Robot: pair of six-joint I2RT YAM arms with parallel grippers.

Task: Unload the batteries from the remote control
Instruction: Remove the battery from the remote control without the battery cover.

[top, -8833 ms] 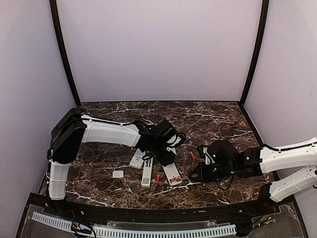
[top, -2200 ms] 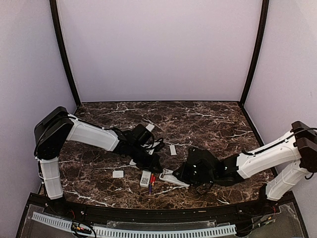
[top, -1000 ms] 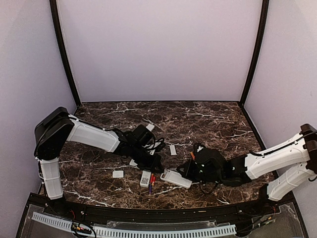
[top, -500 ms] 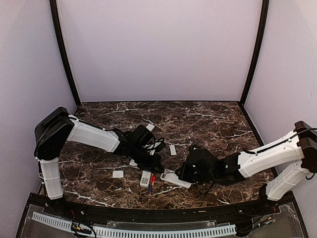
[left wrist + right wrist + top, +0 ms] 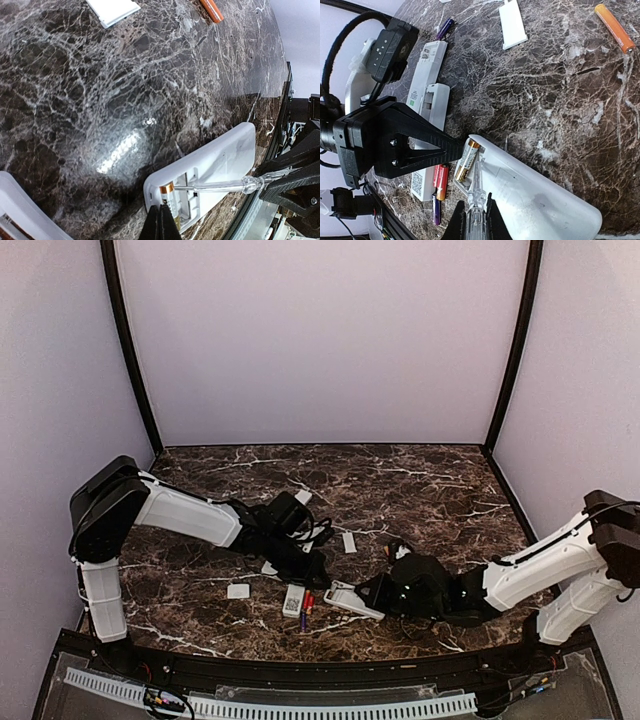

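Battery [image 5: 466,161], one, seated crosswise in white remote's [image 5: 540,200] open bay, lower centre of frame; right hand [image 5: 474,222] clamped on clear tool [image 5: 476,192], tip alongside the cell; left hand [image 5: 160,222] pinched shut, empty, tips at its end.

Tabletop [image 5: 430,475]: dark brown marble, white veining.
Walls [image 5: 320,340]: plain pale lilac.
Open remote [image 5: 540,202]: white.
Seated battery [image 5: 466,160]: gold and black.
Loose battery [image 5: 615,27]: orange.
Battery pair [image 5: 440,182]: red-orange.
Far battery [image 5: 445,27]: purple.
Second remote [image 5: 427,82]: white.
Cover [image 5: 513,24]: white.
Stick [image 5: 220,186]: clear, see-through.
Left end effector [image 5: 160,222], right end effector [image 5: 475,222]: black.
Arms [image 5: 190,515]: white shells, black joints.
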